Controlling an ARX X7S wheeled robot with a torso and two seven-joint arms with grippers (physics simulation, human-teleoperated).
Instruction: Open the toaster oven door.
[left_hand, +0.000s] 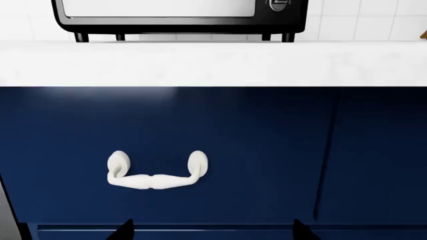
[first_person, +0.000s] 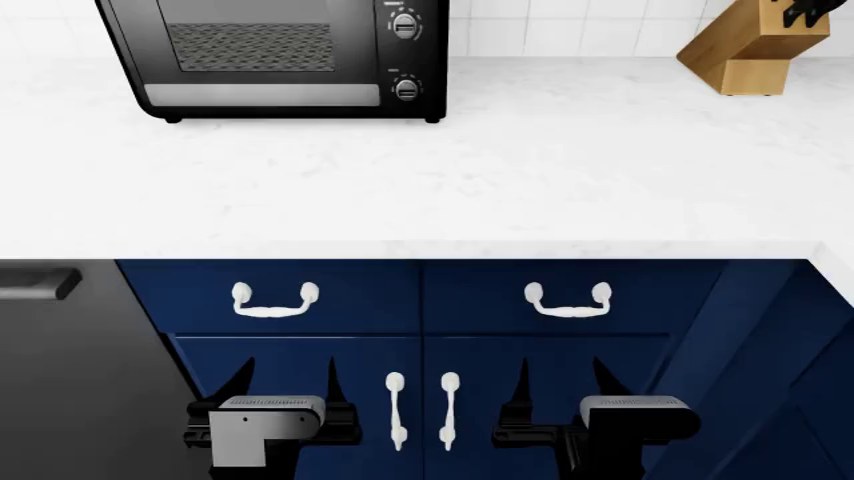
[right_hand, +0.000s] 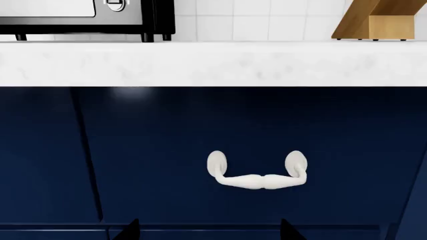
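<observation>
- The left gripper (first_person: 284, 392) hangs low in front of the navy cabinets, its two dark fingers spread apart and holding nothing; in the left wrist view only the two fingertips (left_hand: 125, 231) poke into the picture, the rest cut off.
- The right gripper (first_person: 558, 392) sits at the same height beside it, fingers likewise apart and empty; its wrist view also shows just two dark tips (right_hand: 131, 231).
- Both arms are cropped by the lower edge of the head view, so little beyond the grey wrist blocks can be made out.
- Between the grippers are two upright white door handles (first_person: 396, 410); above them two white drawer handles (first_person: 274, 301), one over each gripper. Each wrist view shows one drawer handle.
- A white marble counter (first_person: 534, 160) runs above the drawers, well apart from both grippers.
- The toaster oven (first_person: 287, 55) stands at the counter's far left, against the tiled wall; its top is cut off in every view.
- The door (first_person: 254, 50) is shut, flat against the oven front, with a wire rack visible through the glass and a grey strip along its lower edge. Its bar handle cannot be made out.
- Only two knobs (first_person: 406, 88) are in view at the oven's right.
- One wooden knife block (first_person: 750, 45) stands at the far right, partly cropped.
- A dark appliance panel (first_person: 67, 380) fills the lower left.
</observation>
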